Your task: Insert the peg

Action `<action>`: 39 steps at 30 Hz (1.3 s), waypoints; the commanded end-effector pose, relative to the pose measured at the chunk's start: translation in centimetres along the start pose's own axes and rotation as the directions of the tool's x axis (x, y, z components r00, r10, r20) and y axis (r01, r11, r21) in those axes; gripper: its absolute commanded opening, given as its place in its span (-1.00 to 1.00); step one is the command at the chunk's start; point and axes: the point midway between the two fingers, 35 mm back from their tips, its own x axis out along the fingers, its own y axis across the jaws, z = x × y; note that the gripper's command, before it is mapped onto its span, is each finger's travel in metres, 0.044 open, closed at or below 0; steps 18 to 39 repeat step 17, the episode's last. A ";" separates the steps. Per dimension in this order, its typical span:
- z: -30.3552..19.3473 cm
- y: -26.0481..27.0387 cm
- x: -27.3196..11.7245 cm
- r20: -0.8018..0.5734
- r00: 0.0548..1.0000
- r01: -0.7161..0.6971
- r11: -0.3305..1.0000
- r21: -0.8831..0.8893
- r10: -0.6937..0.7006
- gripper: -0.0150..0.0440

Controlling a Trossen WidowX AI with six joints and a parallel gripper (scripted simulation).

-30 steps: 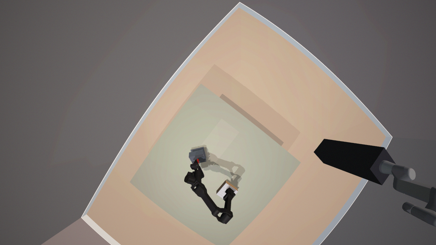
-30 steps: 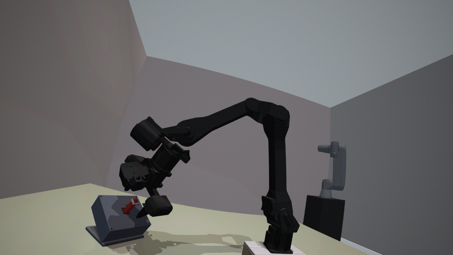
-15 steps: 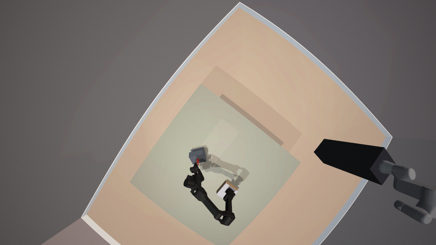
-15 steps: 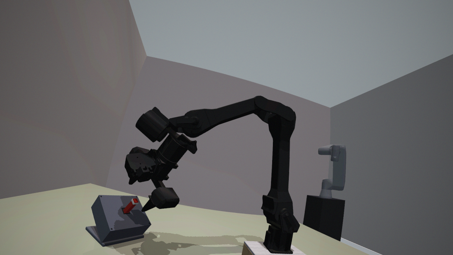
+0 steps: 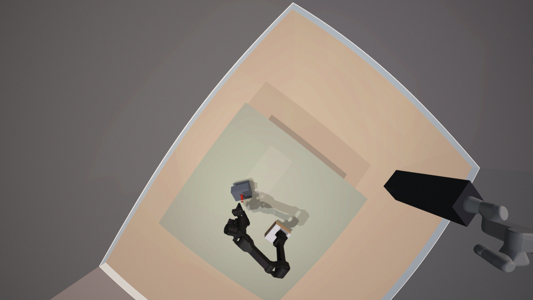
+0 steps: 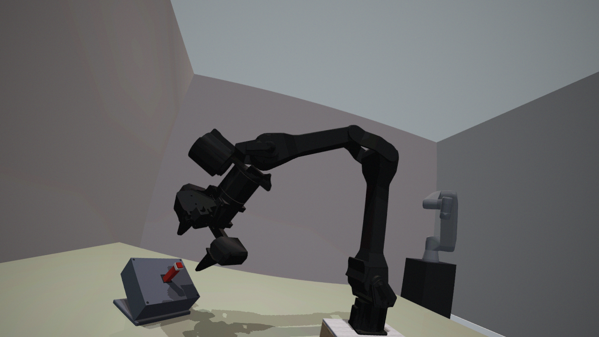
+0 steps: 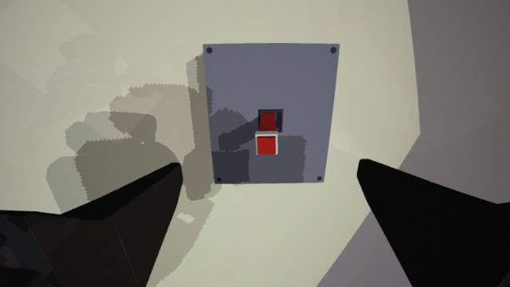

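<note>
The red square peg (image 5: 241, 198) (image 6: 171, 272) (image 7: 266, 145), with a white rim at its top end, stands out of the face of the grey sloped panel (image 5: 238, 190) (image 6: 144, 278) (image 7: 239, 76). Its lower end is inside the square hole (image 7: 280, 121); a dark gap shows on the hole's right side in the wrist view. How deep the peg sits is hidden. Its flat sides look roughly in line with the hole's edges. My gripper (image 6: 189, 250) (image 7: 270, 169) is wide open and empty, off the panel and above the peg's free end, touching neither.
My arm's base stands on a pale block (image 5: 271, 234) (image 6: 330, 323). Past the table, a black pedestal (image 5: 426, 197) (image 6: 428, 284) carries a grey arm (image 5: 503, 231) (image 6: 447, 230). Shadows of my arm fall across the panel and the table top (image 5: 208, 178) (image 6: 71, 293).
</note>
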 end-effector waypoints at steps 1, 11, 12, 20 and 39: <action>0.0 -0.2 -0.8 0.003 1.000 0.009 1.000 0.008 -0.009 1.00; 0.0 0.1 -2.5 0.003 1.000 0.008 1.000 0.007 -0.008 1.00; 0.0 0.1 -2.5 0.003 1.000 0.008 1.000 0.007 -0.008 1.00; 0.0 0.1 -2.5 0.003 1.000 0.008 1.000 0.007 -0.008 1.00; 0.0 0.1 -2.5 0.003 1.000 0.008 1.000 0.007 -0.008 1.00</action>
